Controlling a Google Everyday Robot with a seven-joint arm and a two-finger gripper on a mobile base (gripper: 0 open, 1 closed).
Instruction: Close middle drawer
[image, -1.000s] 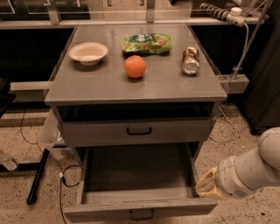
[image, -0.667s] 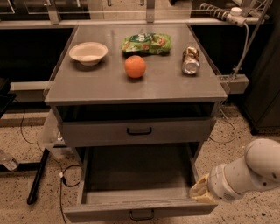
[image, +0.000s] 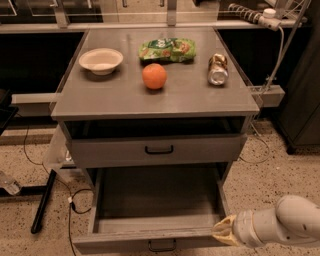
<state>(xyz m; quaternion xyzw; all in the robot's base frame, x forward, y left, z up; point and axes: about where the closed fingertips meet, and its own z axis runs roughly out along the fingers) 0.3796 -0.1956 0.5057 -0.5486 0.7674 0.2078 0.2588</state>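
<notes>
1. The middle drawer (image: 155, 200) is pulled far out below the upper drawer (image: 125, 150), with its small dark handle (image: 162, 245) at the bottom edge of the view
2. The gripper (image: 224, 232) is at the right end of the middle drawer's front panel and seems to touch it; the gripper is closed
3. The cabinet top (image: 115, 95) holds 1 bowl (image: 100, 60), 1 orange (image: 154, 76), 1 green bag (image: 167, 49) and 1 can (image: 217, 69)

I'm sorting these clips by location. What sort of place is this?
Probably a lab or test workspace, not a home: a grey metal drawer cabinet on speckled floor, loose cables trailing beside it. The gripper is at the right front corner of the open middle drawer.
</notes>
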